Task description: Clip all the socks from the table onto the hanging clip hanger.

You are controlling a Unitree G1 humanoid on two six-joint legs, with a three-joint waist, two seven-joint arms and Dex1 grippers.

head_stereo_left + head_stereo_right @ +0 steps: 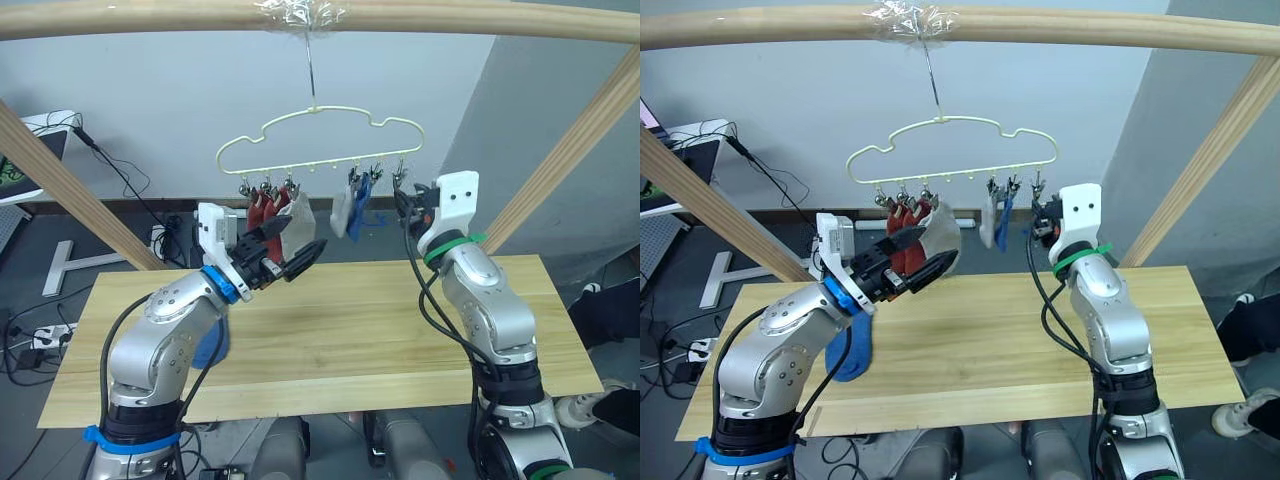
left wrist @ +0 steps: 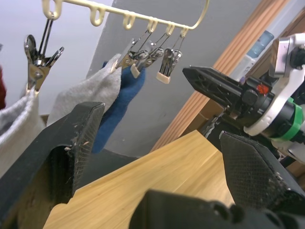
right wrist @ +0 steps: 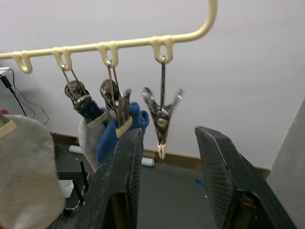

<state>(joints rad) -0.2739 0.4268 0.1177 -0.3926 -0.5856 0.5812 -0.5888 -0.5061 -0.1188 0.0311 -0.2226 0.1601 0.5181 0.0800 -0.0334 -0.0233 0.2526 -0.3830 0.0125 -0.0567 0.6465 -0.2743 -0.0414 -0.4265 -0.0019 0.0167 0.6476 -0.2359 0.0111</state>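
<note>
The clip hanger (image 1: 320, 125) hangs from the wooden bar on its hook. From its left clips hang two rust red socks (image 1: 262, 212) and a light grey sock (image 1: 300, 222). Further right, another grey sock (image 1: 342, 215) and a blue sock (image 1: 360, 200) are clipped on, and the rightmost clip (image 3: 161, 112) is bare. My left gripper (image 1: 290, 248) is open just in front of the left grey sock, holding nothing. My right gripper (image 1: 405, 205) is open at the bare clip, a little short of it. Another blue sock (image 1: 852, 350) shows under my left forearm, over the table (image 1: 350, 330).
A thick wooden bar (image 1: 150, 18) runs across the top, with slanted wooden posts at the left (image 1: 70, 185) and right (image 1: 570, 160). Cables and a power strip (image 1: 40, 335) lie on the floor to the left. A grey wall stands behind.
</note>
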